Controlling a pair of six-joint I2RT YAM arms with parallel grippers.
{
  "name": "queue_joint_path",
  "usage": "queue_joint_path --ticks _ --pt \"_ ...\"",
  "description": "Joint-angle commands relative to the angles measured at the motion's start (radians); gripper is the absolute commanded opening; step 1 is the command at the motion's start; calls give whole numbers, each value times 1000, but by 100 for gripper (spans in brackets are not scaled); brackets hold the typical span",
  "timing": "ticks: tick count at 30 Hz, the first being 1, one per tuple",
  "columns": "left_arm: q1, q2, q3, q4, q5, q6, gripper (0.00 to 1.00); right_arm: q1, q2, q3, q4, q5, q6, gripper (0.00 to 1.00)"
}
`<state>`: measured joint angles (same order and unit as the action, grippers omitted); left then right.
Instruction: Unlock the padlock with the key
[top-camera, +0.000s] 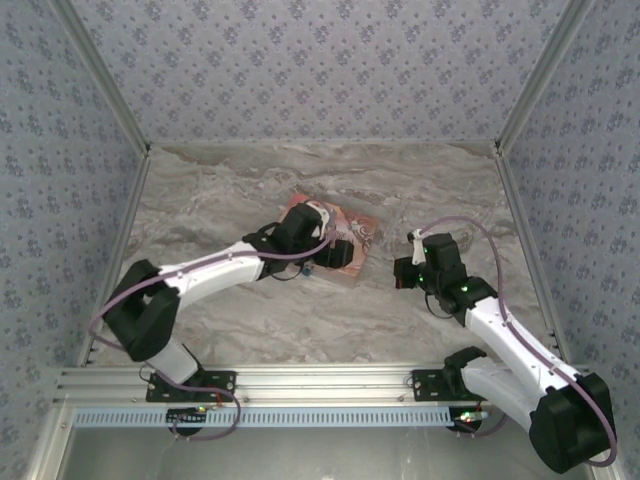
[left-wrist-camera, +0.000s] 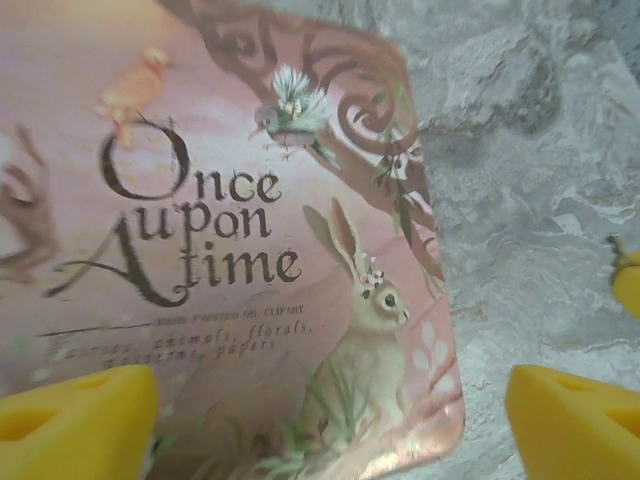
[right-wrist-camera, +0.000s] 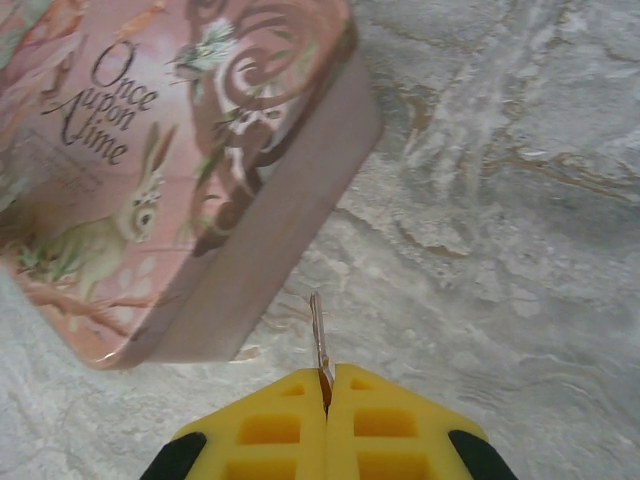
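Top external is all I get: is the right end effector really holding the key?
Observer: Yes. The right end effector is shut on the key, a thin metal blade sticking out between its fingers.
Operator: And the left one?
Observer: The left end effector is open, its yellow fingers wide apart over a corner of the pink box.
Operator: What's printed on the lid?
Observer: "Once upon a time", beside a rabbit.
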<state>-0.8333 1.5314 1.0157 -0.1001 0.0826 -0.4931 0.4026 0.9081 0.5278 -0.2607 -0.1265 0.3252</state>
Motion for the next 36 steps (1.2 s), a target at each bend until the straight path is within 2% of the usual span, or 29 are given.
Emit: queue_joint_path --ticks 1,7,15,21,26,36 --pt "-6 -147 -96 47 -81 80 99 44 -1 17 15 3 25 0" --pt "-5 -333 -301 94 -119 178 100 117 12 55 1 56 45 0" --pt "-4 -413 -542 279 -142 269 99 209 -4 79 14 88 131 0" --pt "8 -351 -526 260 -121 292 99 237 -10 108 -8 102 167 0" --pt "61 -260 -525 339 -35 242 92 252 -31 114 -9 126 198 0" --pt "66 -125 -513 523 -21 223 88 268 -113 96 -30 181 224 0"
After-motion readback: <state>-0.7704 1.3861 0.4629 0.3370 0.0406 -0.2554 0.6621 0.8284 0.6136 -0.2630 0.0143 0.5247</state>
